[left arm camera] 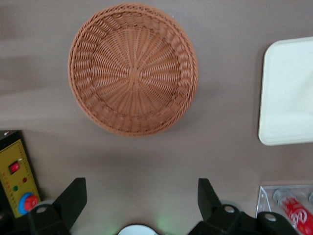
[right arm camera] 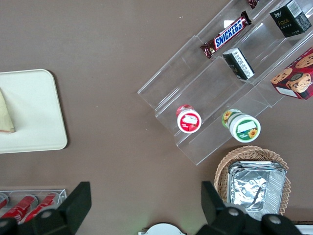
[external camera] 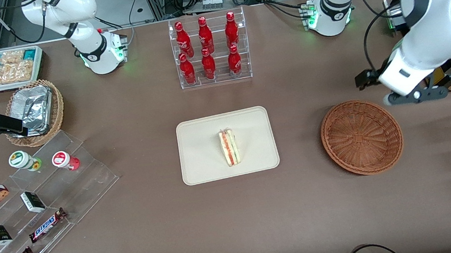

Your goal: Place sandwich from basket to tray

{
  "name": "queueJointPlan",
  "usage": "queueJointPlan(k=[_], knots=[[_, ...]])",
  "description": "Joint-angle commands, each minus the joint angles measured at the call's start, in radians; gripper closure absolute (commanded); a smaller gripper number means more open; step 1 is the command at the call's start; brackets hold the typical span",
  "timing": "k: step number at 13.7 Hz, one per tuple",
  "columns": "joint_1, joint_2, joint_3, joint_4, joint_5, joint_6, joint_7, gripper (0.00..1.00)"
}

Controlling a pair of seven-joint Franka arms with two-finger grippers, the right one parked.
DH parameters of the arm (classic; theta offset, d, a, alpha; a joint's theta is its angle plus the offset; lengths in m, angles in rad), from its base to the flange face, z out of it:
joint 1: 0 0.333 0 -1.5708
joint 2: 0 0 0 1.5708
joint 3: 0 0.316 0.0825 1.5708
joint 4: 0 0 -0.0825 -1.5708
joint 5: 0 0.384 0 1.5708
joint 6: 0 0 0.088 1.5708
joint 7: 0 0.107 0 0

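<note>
The sandwich point(external camera: 229, 147), a pale wedge with red and green filling, lies on the cream tray point(external camera: 200, 164) at mid-table. Its tip also shows in the right wrist view point(right arm camera: 5, 115). The reddish-brown wicker basket point(external camera: 362, 137) is empty and sits beside the tray toward the working arm's end. My left gripper point(external camera: 369, 78) hangs above the table, a little farther from the front camera than the basket. In the left wrist view the gripper point(left arm camera: 141, 198) is open wide and empty, with the basket point(left arm camera: 133, 68) and a tray corner point(left arm camera: 288, 93) below it.
A clear rack of red bottles point(external camera: 210, 50) stands farther from the front camera than the tray. A clear stepped shelf with snacks point(external camera: 44, 202), a lighter basket with foil point(external camera: 34, 112) and a white snack box point(external camera: 4, 68) lie toward the parked arm's end. A yellow control box point(left arm camera: 17, 178) sits near the gripper.
</note>
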Motion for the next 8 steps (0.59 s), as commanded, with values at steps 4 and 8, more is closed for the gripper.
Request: queueJointPlan(k=[4,8], knots=[[0.013,-0.073,0.057,0.027,-0.019,-0.104,0.066,0.00],[-0.005,-0.073,0.093,0.035,-0.021,-0.107,0.066,0.00]])
